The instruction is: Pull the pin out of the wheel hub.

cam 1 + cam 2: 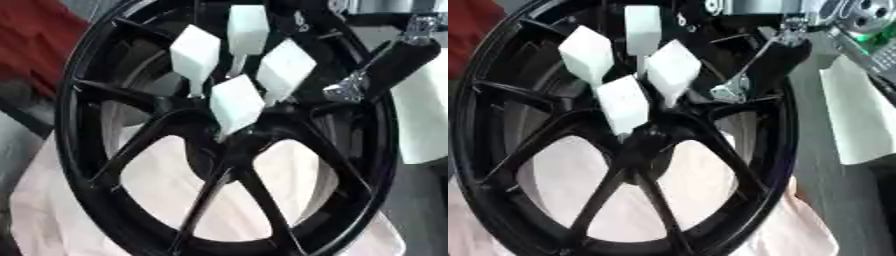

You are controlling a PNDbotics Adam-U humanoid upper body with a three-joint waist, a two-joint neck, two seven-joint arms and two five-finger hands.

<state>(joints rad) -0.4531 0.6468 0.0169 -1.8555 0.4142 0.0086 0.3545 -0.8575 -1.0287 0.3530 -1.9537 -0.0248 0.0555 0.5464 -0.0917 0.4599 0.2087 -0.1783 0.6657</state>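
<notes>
Lying flat on pale cloth point(52, 210), black wheel hub point(219, 145): rigid, heavy. Clustered just above hub centre, four white block-headed pins point(236, 102) on thin stems; light, stiff, best pinched by the block. Beyond, right hand point(346, 90) near upper-right spoke, finger state unclear; left hand unseen.
</notes>
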